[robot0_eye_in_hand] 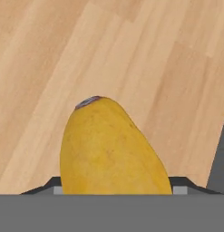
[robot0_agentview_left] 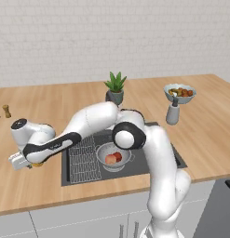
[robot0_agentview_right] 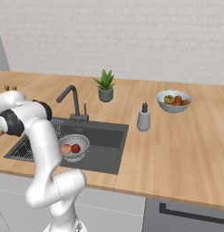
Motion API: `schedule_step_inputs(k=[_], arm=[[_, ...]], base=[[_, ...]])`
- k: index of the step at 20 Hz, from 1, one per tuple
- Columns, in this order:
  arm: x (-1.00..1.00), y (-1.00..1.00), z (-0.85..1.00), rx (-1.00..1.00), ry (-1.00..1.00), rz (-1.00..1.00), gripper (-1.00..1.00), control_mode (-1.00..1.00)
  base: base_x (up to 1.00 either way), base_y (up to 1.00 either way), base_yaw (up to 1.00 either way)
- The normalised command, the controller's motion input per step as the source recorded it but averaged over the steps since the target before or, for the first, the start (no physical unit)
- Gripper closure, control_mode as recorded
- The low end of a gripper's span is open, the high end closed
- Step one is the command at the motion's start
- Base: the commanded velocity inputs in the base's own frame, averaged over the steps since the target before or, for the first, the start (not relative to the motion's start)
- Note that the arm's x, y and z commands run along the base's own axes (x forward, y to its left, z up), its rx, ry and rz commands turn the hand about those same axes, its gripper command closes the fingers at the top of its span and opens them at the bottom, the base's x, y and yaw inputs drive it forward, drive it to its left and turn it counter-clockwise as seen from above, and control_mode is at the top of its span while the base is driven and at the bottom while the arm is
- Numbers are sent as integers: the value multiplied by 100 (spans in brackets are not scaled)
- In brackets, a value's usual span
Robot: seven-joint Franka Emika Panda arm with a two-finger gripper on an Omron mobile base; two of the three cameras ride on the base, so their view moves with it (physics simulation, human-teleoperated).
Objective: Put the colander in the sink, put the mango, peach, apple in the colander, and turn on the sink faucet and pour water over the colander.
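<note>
The gripper [robot0_agentview_left: 31, 163] reaches low over the worktop [robot0_agentview_left: 32, 186] to the left of the sink [robot0_agentview_left: 149, 160], and the mango [robot0_eye_in_hand: 111, 149] sits between its fingertips; the tips show close on either side of the fruit, so they look closed on it, though contact itself is hidden. Whether the mango rests on the wood or is just clear of it I cannot tell. The colander [robot0_agentview_left: 114, 158] already stands in the basin beside the wire rack [robot0_agentview_left: 81, 158], holding the peach [robot0_agentview_left: 110, 159] and apple [robot0_agentview_left: 118, 156], so the mango is the last fruit to go in. The sink faucet [robot0_agentview_right: 70, 102] at the back edge is dry. The carry must cross the rack; the potted plant [robot0_agentview_left: 115, 88], soap dispenser [robot0_agentview_left: 172, 111] and fruit bowl [robot0_agentview_left: 179, 93] stand well clear.
</note>
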Motion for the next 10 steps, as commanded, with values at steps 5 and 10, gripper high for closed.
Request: schedule_step_inputs(k=[5,10], arm=[[0,-100,16,0,0,-25,100,-100],[0,-100,2,0,0,-23,100,-100]], base=[[0,0,0],[0,0,0]])
